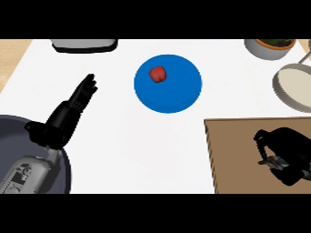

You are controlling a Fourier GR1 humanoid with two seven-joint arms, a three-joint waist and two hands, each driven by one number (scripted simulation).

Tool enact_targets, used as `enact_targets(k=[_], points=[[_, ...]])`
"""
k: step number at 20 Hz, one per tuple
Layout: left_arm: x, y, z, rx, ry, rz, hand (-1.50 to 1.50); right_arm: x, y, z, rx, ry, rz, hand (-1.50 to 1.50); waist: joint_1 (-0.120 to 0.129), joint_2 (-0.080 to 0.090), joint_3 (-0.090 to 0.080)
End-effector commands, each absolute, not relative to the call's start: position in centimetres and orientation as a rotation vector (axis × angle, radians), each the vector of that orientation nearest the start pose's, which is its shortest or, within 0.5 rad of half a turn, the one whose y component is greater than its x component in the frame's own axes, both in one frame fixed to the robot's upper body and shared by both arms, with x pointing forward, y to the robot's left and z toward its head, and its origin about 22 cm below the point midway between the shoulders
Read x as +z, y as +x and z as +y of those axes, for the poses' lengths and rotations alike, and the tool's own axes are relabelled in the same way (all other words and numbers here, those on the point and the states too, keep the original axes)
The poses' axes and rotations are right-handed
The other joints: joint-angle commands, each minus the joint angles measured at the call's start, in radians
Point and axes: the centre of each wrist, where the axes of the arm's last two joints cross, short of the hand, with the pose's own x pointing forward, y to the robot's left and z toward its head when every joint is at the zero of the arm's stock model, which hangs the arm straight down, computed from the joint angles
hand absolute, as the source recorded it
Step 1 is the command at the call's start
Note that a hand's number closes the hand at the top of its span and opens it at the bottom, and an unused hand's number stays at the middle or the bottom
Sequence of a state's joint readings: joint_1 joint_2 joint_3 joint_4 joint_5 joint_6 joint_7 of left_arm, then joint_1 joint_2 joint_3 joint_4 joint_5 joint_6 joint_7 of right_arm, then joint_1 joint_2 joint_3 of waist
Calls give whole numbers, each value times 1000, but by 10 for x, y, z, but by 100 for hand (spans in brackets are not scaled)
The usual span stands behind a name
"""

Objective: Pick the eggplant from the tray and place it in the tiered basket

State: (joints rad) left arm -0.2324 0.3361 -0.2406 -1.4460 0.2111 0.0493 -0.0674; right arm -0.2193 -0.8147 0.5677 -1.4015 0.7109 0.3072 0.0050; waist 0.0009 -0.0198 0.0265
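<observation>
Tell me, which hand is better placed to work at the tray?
Probably the right hand: it hangs over the brown tray, with the tiered basket just beyond on that side. The left hand rests open across the counter.

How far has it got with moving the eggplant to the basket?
Nothing looks finished: the basket shows no eggplant. In hand: the right hand is curled low over the tray, probably round the eggplant, which I cannot see. Left to do: lift it, carry it to the basket and let go. The left hand rests open at the left.
</observation>
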Motion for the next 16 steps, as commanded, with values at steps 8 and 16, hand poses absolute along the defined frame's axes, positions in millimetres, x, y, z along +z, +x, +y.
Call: enact_targets(k=[8,16], points=[[2,261,276,-163,68,-1494,0,34,246,-435,780,-1133,-438,150,-232,-19,-28],[0,241,288,-109,66,-1475,0,89,267,-430,-123,-1312,-709,150,-166,-24,-34]])
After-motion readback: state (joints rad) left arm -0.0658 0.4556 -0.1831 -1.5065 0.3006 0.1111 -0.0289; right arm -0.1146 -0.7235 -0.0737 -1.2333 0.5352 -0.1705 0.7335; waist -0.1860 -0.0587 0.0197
